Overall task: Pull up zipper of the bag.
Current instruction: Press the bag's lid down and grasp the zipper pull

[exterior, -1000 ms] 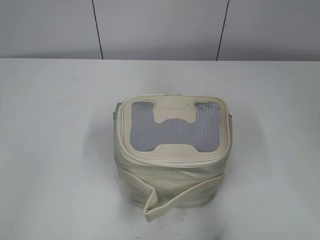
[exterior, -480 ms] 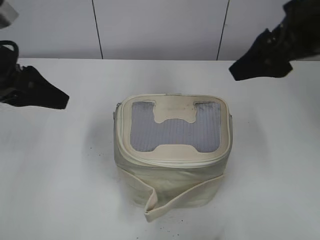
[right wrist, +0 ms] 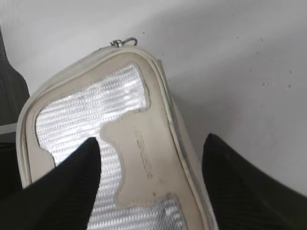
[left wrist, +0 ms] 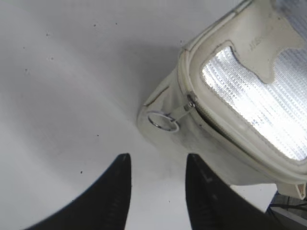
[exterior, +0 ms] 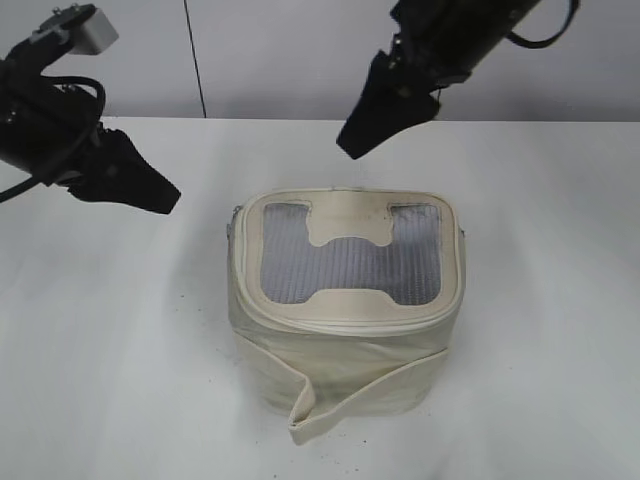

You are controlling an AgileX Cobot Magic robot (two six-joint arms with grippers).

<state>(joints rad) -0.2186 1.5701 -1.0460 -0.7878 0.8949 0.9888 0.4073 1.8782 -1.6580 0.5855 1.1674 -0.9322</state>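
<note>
Zipper [left wrist: 204,117] rims the soft bag [exterior: 345,330] mid-bench [exterior: 560,300]; its thin ring pull [left wrist: 163,120] looks slippery, best pinched. Left hand [left wrist: 156,187] gapes near it; right hand [right wrist: 151,177] hovers open above, both empty.

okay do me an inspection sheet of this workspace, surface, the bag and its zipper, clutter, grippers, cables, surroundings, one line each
Surface: white table, with small dark specks.
Job's things: cream bag upright at centre, grey mesh window on top, loose strap hanging at the front. Zipper runs along the top rim; a slider with a ring pull sits at one corner, hanging free.
Clutter: nothing seen.
Grippers: left gripper open, above the table beside the ring pull, touching nothing. Right gripper open, above the bag's top, holding nothing.
Cables: a black cable on the left arm; another at the right arm.
Surroundings: pale panelled wall behind the table.
</note>
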